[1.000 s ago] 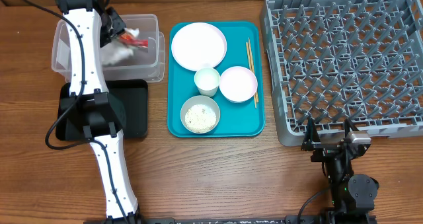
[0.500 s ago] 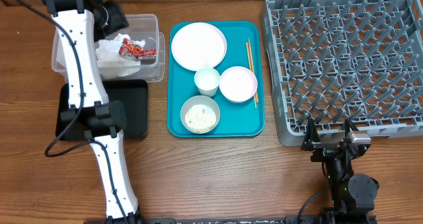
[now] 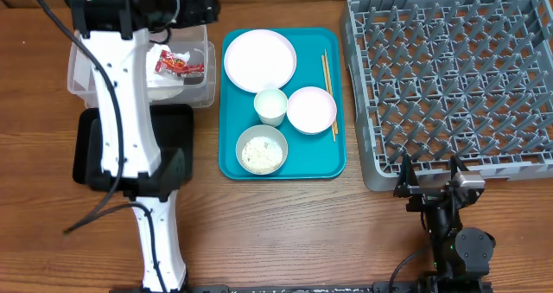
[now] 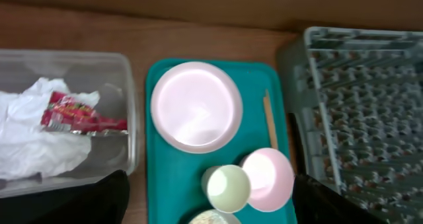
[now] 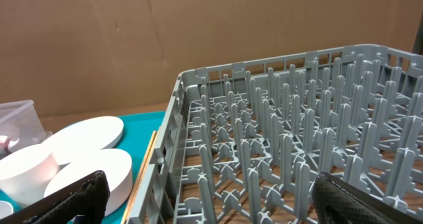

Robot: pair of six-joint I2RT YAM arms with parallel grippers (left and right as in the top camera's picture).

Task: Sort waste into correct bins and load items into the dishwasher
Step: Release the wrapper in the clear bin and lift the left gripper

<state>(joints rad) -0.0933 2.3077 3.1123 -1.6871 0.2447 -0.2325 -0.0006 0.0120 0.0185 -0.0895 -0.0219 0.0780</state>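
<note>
My left hand [image 4: 208, 191] is wide open and holds nothing. The red wrapper [image 4: 79, 115] lies on the white napkin [image 4: 30, 151] inside the clear tub [image 4: 131, 105]. My right hand [image 3: 429, 182], near the grey rack [image 3: 449, 77], is wide too.

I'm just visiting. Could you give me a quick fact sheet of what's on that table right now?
clear tub: holds red wrapper lying on crumpled napkin
black tray: beside the tub, partly hidden from above
teal tray: plate, cup, empty bowl, bowl of rice, chopsticks
dish rack: no dishes in it yet
left gripper: open, holding nothing
right gripper: open, at the rack's near edge
</note>
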